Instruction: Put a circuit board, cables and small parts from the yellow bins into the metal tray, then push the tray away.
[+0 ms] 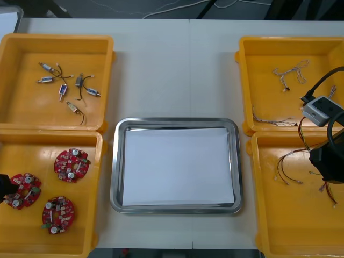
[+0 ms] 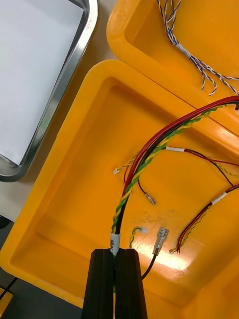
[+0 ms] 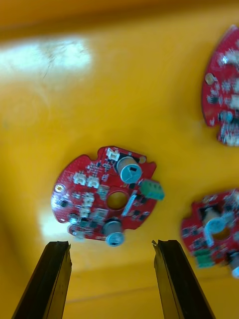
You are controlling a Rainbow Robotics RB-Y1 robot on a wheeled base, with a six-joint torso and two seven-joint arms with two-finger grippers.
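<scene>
My left gripper (image 3: 113,244) hangs open low over the near left yellow bin (image 1: 32,145), its fingers (image 3: 55,279) close to a round red circuit board (image 3: 107,197) without touching it. From the front that board (image 1: 24,191) lies beside the left gripper (image 1: 5,188) at the table's left edge. My right gripper (image 2: 118,254) is shut on the end of a red and yellow cable (image 2: 149,154) above the near right bin (image 2: 74,164). The front view has the right gripper (image 1: 325,161) over that bin. The metal tray (image 1: 115,161), white inside, sits between the bins.
Two more circuit boards (image 1: 71,164) (image 1: 58,214) lie in the near left bin. Several small metal parts (image 1: 64,86) sit in the far left bin. Twisted blue and white cables (image 1: 290,72) lie in the far right bin. More red and yellow cables (image 1: 287,164) remain loose.
</scene>
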